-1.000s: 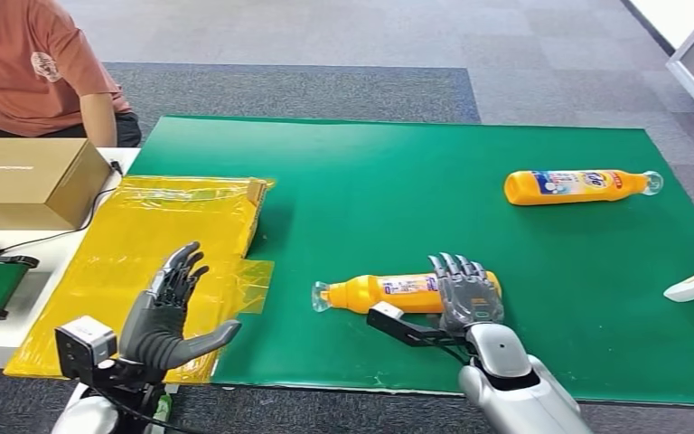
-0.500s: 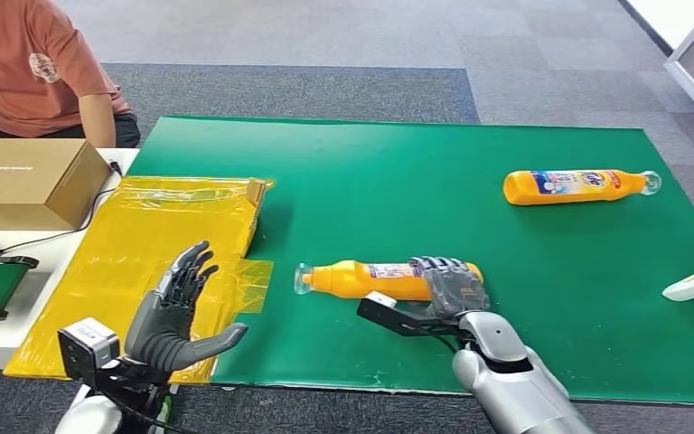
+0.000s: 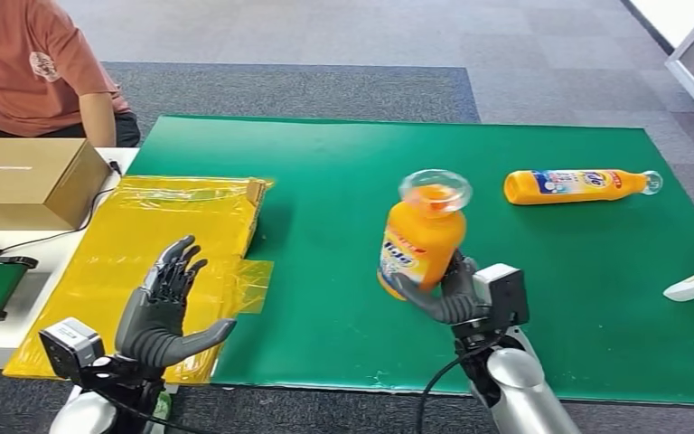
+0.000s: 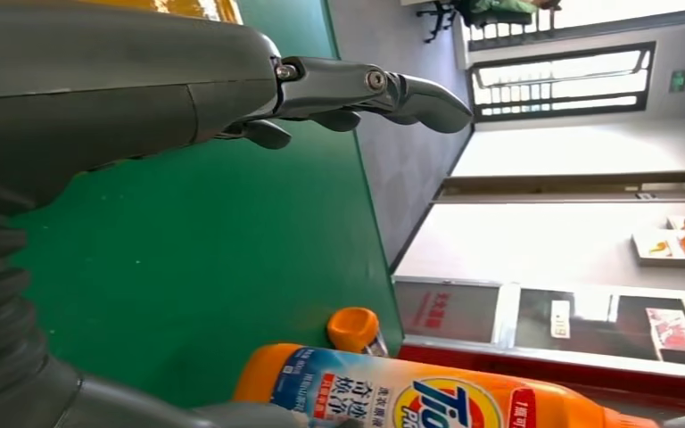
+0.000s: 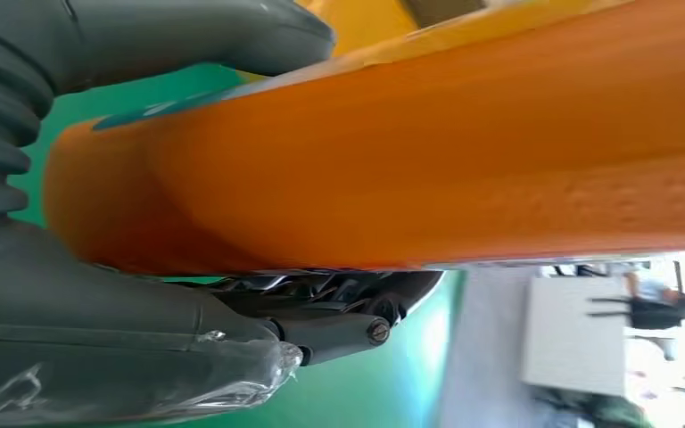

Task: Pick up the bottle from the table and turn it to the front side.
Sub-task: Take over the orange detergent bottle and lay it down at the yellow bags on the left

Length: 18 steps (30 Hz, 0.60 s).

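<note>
One orange bottle (image 3: 420, 237) (label in left wrist view) gripped by right hand (image 3: 447, 291), left hand (image 3: 164, 307) spread.

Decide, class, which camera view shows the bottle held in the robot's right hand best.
The head view: the held orange bottle appears whole, lifted off the green mat, clear cap toward the camera, in the right hand. The right wrist view gives a close orange blur; the left wrist view shows its printed label.

Glossy orange plastic bottle (image 3: 420, 237); matt green mat (image 3: 343, 208); crinkly yellow film (image 3: 158, 244).
</note>
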Each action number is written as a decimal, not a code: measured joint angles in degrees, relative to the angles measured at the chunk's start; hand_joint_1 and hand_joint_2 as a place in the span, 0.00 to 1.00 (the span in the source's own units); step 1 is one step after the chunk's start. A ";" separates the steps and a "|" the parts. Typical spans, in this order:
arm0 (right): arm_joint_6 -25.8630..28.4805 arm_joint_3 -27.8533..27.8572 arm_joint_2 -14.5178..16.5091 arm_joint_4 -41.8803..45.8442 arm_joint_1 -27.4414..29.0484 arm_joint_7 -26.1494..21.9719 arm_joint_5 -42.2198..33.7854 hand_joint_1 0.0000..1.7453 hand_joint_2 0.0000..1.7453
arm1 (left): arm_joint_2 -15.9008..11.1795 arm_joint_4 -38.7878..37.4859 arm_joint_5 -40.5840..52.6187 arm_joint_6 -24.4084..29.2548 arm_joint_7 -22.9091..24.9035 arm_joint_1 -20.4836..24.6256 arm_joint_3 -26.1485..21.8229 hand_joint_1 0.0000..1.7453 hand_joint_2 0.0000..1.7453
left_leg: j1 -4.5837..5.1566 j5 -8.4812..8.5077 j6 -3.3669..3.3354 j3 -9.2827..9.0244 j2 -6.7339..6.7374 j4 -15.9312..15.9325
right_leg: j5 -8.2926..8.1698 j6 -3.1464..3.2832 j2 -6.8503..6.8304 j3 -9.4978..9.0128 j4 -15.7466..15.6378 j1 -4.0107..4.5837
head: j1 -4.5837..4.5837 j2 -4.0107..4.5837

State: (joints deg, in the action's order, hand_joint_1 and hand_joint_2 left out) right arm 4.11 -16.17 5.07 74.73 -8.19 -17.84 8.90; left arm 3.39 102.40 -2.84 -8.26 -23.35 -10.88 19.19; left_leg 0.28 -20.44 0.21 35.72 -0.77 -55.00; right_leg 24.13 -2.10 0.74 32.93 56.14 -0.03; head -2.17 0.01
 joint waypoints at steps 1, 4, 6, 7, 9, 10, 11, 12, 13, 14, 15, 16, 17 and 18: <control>0.98 -0.70 0.11 1.29 0.37 -0.10 4.99 1.00 1.00 | -0.02 -0.08 -0.19 -0.36 0.29 0.44 0.03 0.00 1.00 | 0.00 0.00 0.01 0.00 0.01 0.00 | 0.00 0.00 0.01 0.01 0.00 0.00 | -0.01 -0.01; 3.23 -3.35 0.50 4.11 1.34 -0.65 14.90 1.00 1.00 | 0.00 -0.26 -1.27 -1.75 0.97 1.44 0.31 0.00 1.00 | -0.01 0.00 -0.01 0.00 0.01 0.00 | 0.02 -0.01 -0.01 0.00 0.00 0.00 | -0.01 -0.01; 4.44 -5.25 0.61 5.32 1.67 -1.10 16.91 1.00 1.00 | 0.02 -0.31 -1.50 -2.67 1.23 2.08 0.72 0.00 1.00 | -0.01 0.01 -0.01 0.00 0.01 0.00 | 0.03 -0.01 0.00 0.00 0.00 0.00 | -0.01 0.00; 4.90 -6.30 0.64 5.78 1.79 -1.27 17.87 1.00 1.00 | 0.01 -0.34 -1.55 -3.21 1.37 2.53 1.02 0.00 1.00 | -0.01 0.00 0.00 0.00 0.01 0.00 | 0.03 -0.01 0.00 0.00 0.00 0.00 | -0.01 0.01; 5.68 -8.51 0.69 6.36 1.98 -1.45 19.73 1.00 1.00 | -0.03 -0.50 -1.85 -4.50 1.78 3.59 1.85 0.00 1.00 | -0.01 0.00 0.00 0.00 0.01 0.00 | 0.03 0.00 0.00 0.00 0.00 0.00 | -0.01 0.01; 6.10 -9.58 0.70 6.46 2.03 -1.50 20.68 1.00 1.00 | -0.07 -0.61 -2.10 -5.25 2.08 4.14 2.33 0.00 1.00 | -0.01 0.00 0.00 0.00 0.02 0.00 | 0.03 0.00 0.00 0.00 0.00 0.00 | -0.01 0.01; 6.58 -10.62 0.70 6.50 2.04 -1.50 21.66 1.00 1.00 | -0.13 -0.74 -2.38 -6.02 2.40 4.68 2.89 0.00 1.00 | -0.01 0.00 0.00 0.00 0.02 0.00 | 0.03 0.00 -0.01 0.00 0.00 0.00 | 0.00 0.00; 7.09 -11.59 0.70 6.49 2.02 -1.49 22.64 1.00 1.00 | -0.20 -0.89 -2.64 -6.81 2.78 5.24 3.46 0.00 1.00 | -0.01 0.00 0.00 0.00 0.02 0.00 | 0.03 0.00 -0.01 0.00 0.00 0.00 | 0.00 0.00; 7.64 -12.56 0.70 6.45 1.97 -1.47 23.66 1.00 1.00 | -0.29 -1.08 -2.96 -7.60 3.18 5.84 4.07 0.00 1.00 | -0.01 0.00 0.00 0.00 0.01 0.00 | 0.03 0.00 0.00 0.00 0.00 0.00 | -0.01 0.00; 8.19 -13.46 0.70 6.38 1.89 -1.45 24.52 1.00 1.00 | -0.44 -1.29 -3.31 -8.36 3.59 6.47 4.74 0.00 1.00 | -0.01 0.00 0.00 0.00 0.01 0.00 | 0.03 0.00 0.00 0.00 0.00 0.00 | 0.00 0.00; 8.68 -14.26 0.70 6.26 1.76 -1.43 25.21 1.00 1.00 | -0.60 -1.51 -3.70 -9.04 3.98 7.11 5.38 0.00 1.00 | -0.01 0.00 0.00 0.00 0.02 0.00 | 0.03 0.00 0.00 0.00 0.00 0.00 | -0.01 0.01; 9.12 -15.00 0.70 6.08 1.59 -1.40 25.82 1.00 1.00 | -0.78 -1.72 -4.05 -9.62 4.32 7.74 6.00 0.00 1.00 | -0.01 0.00 0.00 0.00 0.02 0.00 | 0.03 0.00 0.00 0.00 0.00 0.00 | -0.01 0.00; 9.49 -15.68 0.70 5.84 1.38 -1.39 26.32 1.00 1.00 | -1.01 -1.93 -4.27 -10.08 4.64 8.38 6.63 0.00 1.00 | -0.01 0.00 0.00 0.00 0.02 0.00 | 0.03 0.00 0.00 0.00 0.00 0.00 | -0.01 0.01; 9.74 -16.29 0.70 5.55 1.16 -1.39 26.77 1.00 1.00 | -1.24 -2.14 -4.32 -10.41 4.97 9.04 7.24 0.00 1.00 | -0.01 0.01 -0.01 0.00 0.02 0.00 | 0.03 0.00 0.00 0.00 0.00 0.00 | -0.01 0.01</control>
State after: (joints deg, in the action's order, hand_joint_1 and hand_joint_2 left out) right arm 13.85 -32.45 5.77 80.29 -7.04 -19.22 35.67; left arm 2.15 100.26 -7.15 -18.67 -18.38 -1.85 26.43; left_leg 0.27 -20.44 0.20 35.72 -0.75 -55.00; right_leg 24.16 -2.10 0.73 32.93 56.14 -0.03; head -2.18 0.02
